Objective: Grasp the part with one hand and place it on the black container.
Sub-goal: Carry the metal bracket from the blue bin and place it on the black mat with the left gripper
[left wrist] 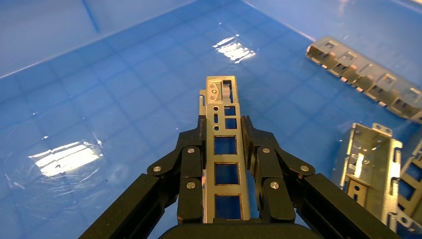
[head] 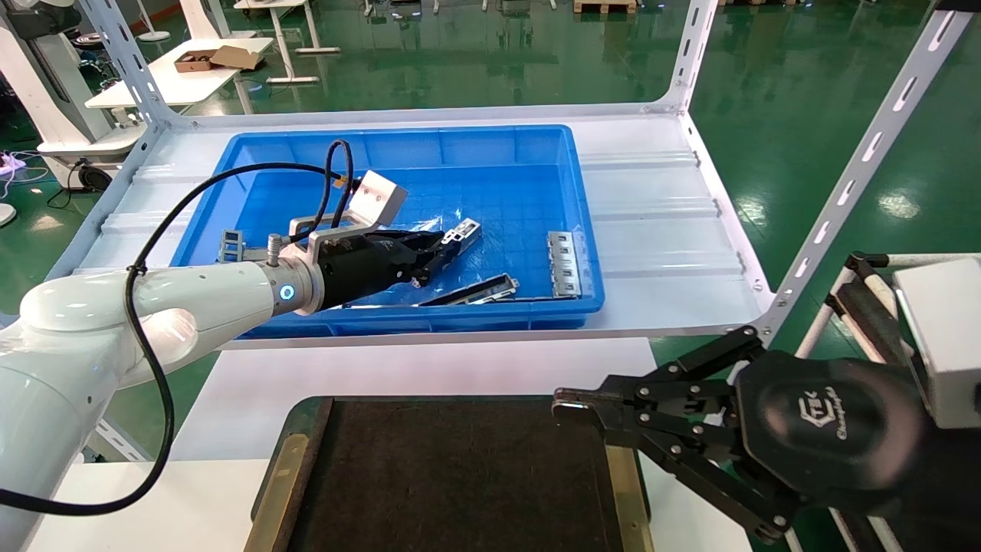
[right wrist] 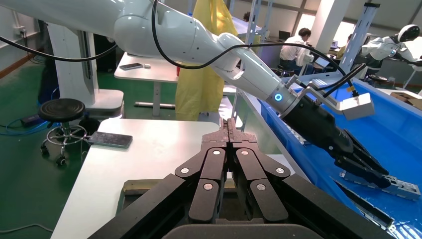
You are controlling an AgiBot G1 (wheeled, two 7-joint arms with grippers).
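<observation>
The right gripper (head: 582, 410) is sitting nearest in the head view, parked with its fingers pressed together on nothing, its tips just over the right part of the far rim of the black container (head: 285, 475). Beyond the container, the blue bin (head: 582, 230) is resting on the white shelf (head: 659, 253), and the left gripper (head: 441, 245) is reaching into the middle of that bin, gripping the part (head: 464, 232), whose free end is poking out past the fingertips. Other metal pieces are lying in the bin: a perforated plate (head: 563, 264) near the right wall, a darker narrow strip (head: 479, 290) near the front wall, and a small bracket (head: 230, 245) near the left wall.

In the left wrist view, the left gripper (left wrist: 226, 149) is clamping narrowly on the long edges of the part (left wrist: 226, 144), with the row of rectangular cutouts lying straight down the gap between the fingers (left wrist: 191, 159). The blue bin (left wrist: 99, 99) floor is showing through the cutouts, and I cannot tell whether the part is touching it.

In the right wrist view, the right gripper (right wrist: 230, 130) is closed and empty, while farther off over the blue bin (right wrist: 408, 129) the left gripper (right wrist: 380, 178) is holding the part (right wrist: 400, 185).

The step looks like carrying the part out. Doing it well means lifting straight up to clear the front wall, keeping the squeeze steady so the thin strip is not twisting, then swinging toward the container's bare felt, away from the parked right gripper.
</observation>
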